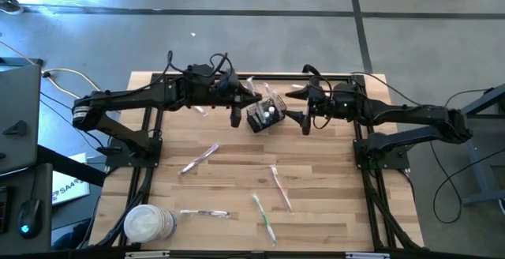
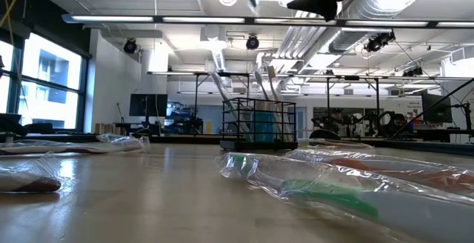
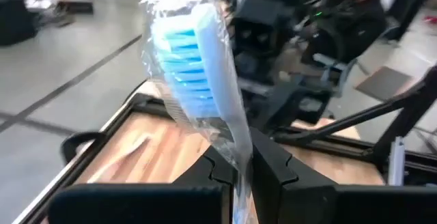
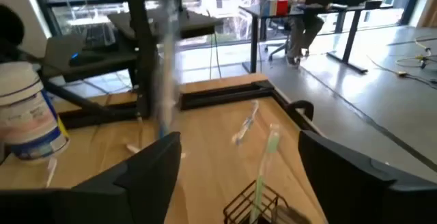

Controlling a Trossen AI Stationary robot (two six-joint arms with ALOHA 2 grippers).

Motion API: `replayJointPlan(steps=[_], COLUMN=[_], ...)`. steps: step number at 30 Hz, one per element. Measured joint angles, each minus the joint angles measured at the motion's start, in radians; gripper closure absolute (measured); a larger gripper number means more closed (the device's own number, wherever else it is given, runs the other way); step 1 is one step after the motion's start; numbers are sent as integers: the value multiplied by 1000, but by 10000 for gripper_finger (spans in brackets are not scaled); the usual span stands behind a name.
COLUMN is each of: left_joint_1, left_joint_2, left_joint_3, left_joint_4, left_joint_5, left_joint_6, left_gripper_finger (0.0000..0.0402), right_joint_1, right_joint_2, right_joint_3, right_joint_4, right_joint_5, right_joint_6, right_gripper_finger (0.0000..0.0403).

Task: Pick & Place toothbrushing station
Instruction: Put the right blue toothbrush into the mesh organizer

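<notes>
While left end effector (image 3: pixel 235 166) sits clamped on wrapped blue-bristle toothbrush (image 3: pixel 194 67), right end effector (image 4: pixel 239 162) hangs wide open, empty, above black mesh basket (image 1: pixel 265 115). Basket stands upright at desk (image 1: pixel 323 212) far-centre, between both arms, holding several toothbrushes (image 2: pixel 259 87). Loose wrapped toothbrushes (image 1: pixel 278 186) scattered mid-desk. Round white tub (image 1: pixel 148 224) at near-left corner.

Black wire-mesh basket (image 2: pixel 258 124), glossy plastic-wrapped toothbrush (image 3: pixel 198 80), wood table (image 1: pixel 316 212)
</notes>
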Motion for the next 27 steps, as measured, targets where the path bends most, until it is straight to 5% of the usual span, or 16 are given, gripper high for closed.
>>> replayJointPlan(steps=[13, 20, 27], left_joint_1=[0, 1, 32], left_joint_2=[78, 118, 94], left_joint_3=[-2, -7, -166], left_joint_4=[-193, -159, 47], left_joint_5=[-113, -131, -120], left_joint_6=[-4, 62, 40], left_gripper_finger=[386, 386, 386], right_joint_1=[2, 2, 2], right_joint_2=[-19, -19, -18], right_joint_3=[0, 0, 0], right_joint_4=[-37, -37, -49], right_joint_5=[-10, -125, -248], right_joint_6=[12, 57, 89], right_gripper_finger=[100, 100, 100])
